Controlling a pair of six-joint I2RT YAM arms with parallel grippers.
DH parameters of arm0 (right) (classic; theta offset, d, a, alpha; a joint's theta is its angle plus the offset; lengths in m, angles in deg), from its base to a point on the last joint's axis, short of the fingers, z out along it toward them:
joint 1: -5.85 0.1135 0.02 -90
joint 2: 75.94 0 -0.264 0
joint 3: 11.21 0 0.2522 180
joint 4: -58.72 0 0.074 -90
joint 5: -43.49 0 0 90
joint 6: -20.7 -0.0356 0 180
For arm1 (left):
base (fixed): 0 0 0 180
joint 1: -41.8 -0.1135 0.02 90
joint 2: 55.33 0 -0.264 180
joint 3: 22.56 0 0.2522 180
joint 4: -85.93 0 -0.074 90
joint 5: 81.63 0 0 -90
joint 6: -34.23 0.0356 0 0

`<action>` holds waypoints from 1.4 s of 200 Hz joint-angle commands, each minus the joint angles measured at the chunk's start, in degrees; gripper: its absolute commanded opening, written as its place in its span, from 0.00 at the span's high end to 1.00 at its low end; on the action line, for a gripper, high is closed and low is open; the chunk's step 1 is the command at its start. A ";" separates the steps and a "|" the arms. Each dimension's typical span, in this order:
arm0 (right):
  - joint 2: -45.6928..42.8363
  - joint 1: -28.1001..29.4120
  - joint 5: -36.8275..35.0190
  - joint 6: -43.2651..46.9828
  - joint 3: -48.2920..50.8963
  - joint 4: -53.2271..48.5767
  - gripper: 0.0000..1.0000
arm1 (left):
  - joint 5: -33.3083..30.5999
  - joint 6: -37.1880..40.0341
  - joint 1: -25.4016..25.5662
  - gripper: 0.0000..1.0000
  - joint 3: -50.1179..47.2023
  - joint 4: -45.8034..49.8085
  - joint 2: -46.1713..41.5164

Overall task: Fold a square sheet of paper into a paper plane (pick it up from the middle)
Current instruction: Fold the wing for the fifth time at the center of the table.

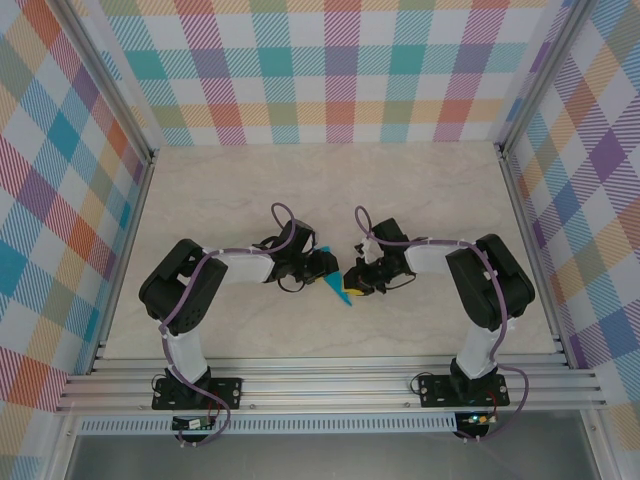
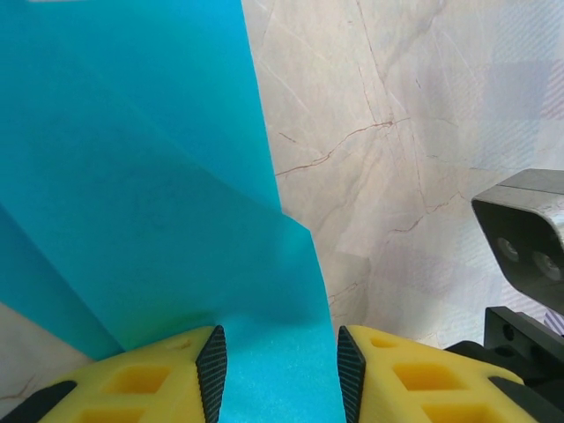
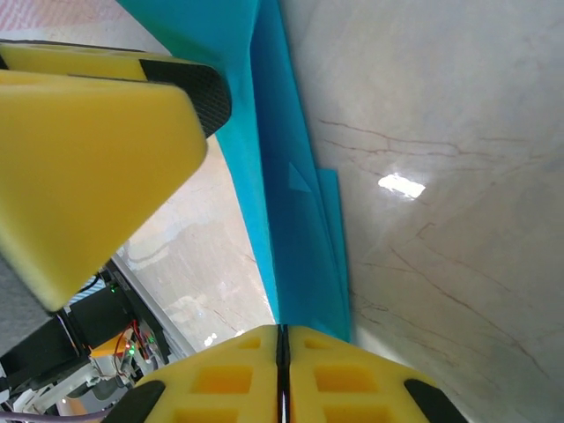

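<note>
The teal sheet of paper (image 1: 341, 291), folded into a pointed, layered shape, lies on the table between the two grippers, its tip toward the near side. My left gripper (image 1: 327, 270) is over its left part. In the left wrist view its jaws (image 2: 282, 374) stand apart, and the paper (image 2: 159, 176) runs flat under and between the pads. My right gripper (image 1: 353, 284) meets the paper from the right. In the right wrist view it (image 3: 283, 339) is shut, with the paper's folded edge (image 3: 295, 220) running into the closed seam. A left finger (image 3: 88, 150) shows at the upper left there.
The marble-look tabletop (image 1: 420, 200) is walled by plaid panels, with aluminium rails at the sides and the near edge (image 1: 330, 385). The right arm's wrist camera (image 2: 529, 238) sits close to the left gripper. Both arm bases stand at the near edge.
</note>
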 commanded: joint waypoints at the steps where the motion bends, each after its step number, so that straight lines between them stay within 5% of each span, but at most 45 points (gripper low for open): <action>1: 2.02 -0.21 1.81 1.16 1.67 0.12 0.92 | -0.66 1.46 0.47 0.59 0.73 3.38 1.76; 124: -0.74 -0.08 0.73 4.68 0.96 -4.94 0.82 | -0.84 1.55 0.47 0.60 1.04 4.02 1.76; 183: 1.00 0.23 -0.37 6.32 0.36 -7.92 0.88 | -0.75 1.46 0.42 0.60 1.31 3.98 1.93; 216: 2.96 0.98 -6.92 6.89 -0.22 -12.16 0.90 | -0.84 1.40 0.51 0.60 1.16 4.14 1.71; 280: -1.73 1.68 -6.54 6.73 -2.05 -11.74 0.83 | -0.49 1.51 0.42 0.60 1.31 4.31 1.90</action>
